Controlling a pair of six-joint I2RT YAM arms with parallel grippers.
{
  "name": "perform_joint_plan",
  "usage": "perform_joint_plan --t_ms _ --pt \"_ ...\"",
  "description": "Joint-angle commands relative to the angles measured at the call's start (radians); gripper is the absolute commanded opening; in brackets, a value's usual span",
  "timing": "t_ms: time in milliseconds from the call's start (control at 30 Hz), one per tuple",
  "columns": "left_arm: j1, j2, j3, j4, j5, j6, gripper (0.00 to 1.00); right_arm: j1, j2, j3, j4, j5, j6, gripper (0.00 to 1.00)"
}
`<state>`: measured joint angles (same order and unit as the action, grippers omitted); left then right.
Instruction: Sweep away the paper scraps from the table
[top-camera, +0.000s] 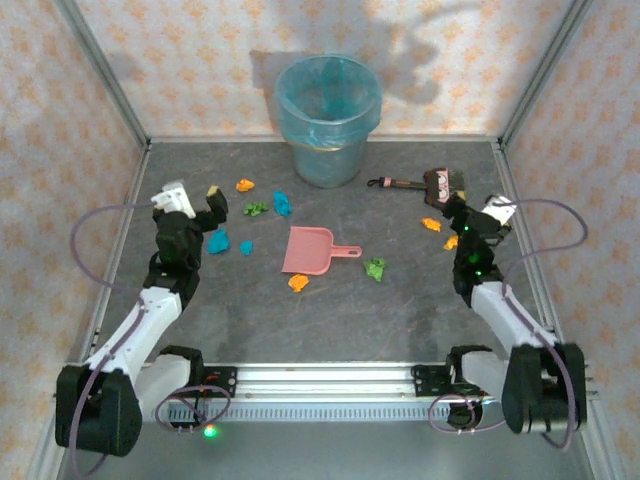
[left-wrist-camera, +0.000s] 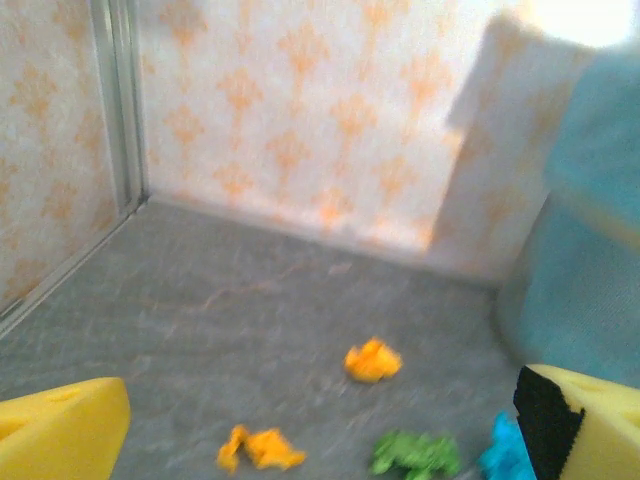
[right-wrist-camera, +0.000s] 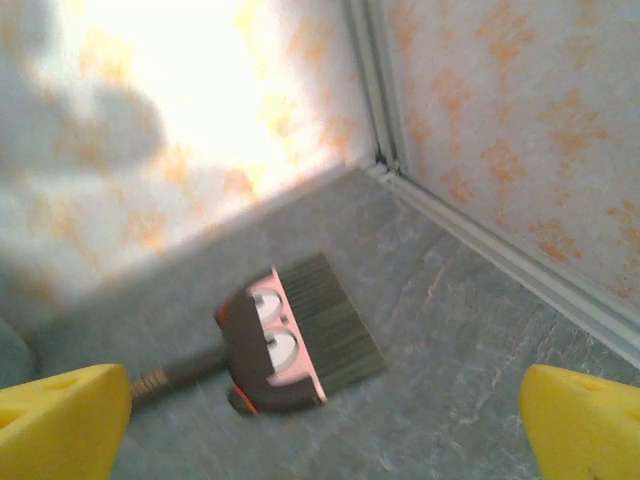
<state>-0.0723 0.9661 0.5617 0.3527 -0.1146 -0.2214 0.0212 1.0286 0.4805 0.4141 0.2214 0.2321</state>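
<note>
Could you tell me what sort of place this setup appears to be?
Probably a robot test cell: a grey table boxed by an aluminium frame and wallpaper-print panels, with paper scraps, a dustpan and a lined bin laid out.

Left wrist camera. My left gripper (left-wrist-camera: 320, 445) frames the view, its yellow fingers (left-wrist-camera: 60, 435) spread wide at both lower corners. Between them, on the grey table (left-wrist-camera: 230, 300), lie two orange paper scraps (left-wrist-camera: 372, 360), a green scrap (left-wrist-camera: 415, 455) and a blue scrap (left-wrist-camera: 503, 452). A blurred blue bin (left-wrist-camera: 590, 280) stands at the right.
</note>
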Motion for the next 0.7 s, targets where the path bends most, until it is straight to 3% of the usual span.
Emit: perform_joint_plan --t_ms 0,100,200,267,433,600,667 --pt "-0.001 -0.034 0.089 -0.191 -0.018 -0.25 1.0 -0.005 -0.138 -0.02 -0.166 0.076 0.325 0.99" --pt "0.01 -0.054 0.182 -0.433 -0.133 -0.461 1.0 -0.017 -0.237 -0.084 -0.12 -0.002 0.351 0.99" --pt "0.04 -0.09 0.174 -0.444 -0.077 -0.514 1.0 -0.019 -0.221 -0.011 -0.251 -0.075 0.354 0.99" --pt "0.041 -0.116 0.157 -0.479 -0.103 -0.615 1.0 -0.019 -0.188 0.015 -0.266 -0.151 0.372 0.99" --pt "0.049 -0.097 0.187 -0.526 -0.013 -0.639 1.0 -0.004 -0.052 0.134 -0.417 -0.344 0.359 0.89" --pt "-0.004 0.048 0.347 -0.749 0.1 -0.628 1.0 0.105 0.106 0.289 -0.672 -0.413 0.251 0.87" --pt "-0.058 0.106 0.42 -0.862 0.074 -0.593 1.0 0.138 0.149 0.327 -0.728 -0.458 0.218 0.87"
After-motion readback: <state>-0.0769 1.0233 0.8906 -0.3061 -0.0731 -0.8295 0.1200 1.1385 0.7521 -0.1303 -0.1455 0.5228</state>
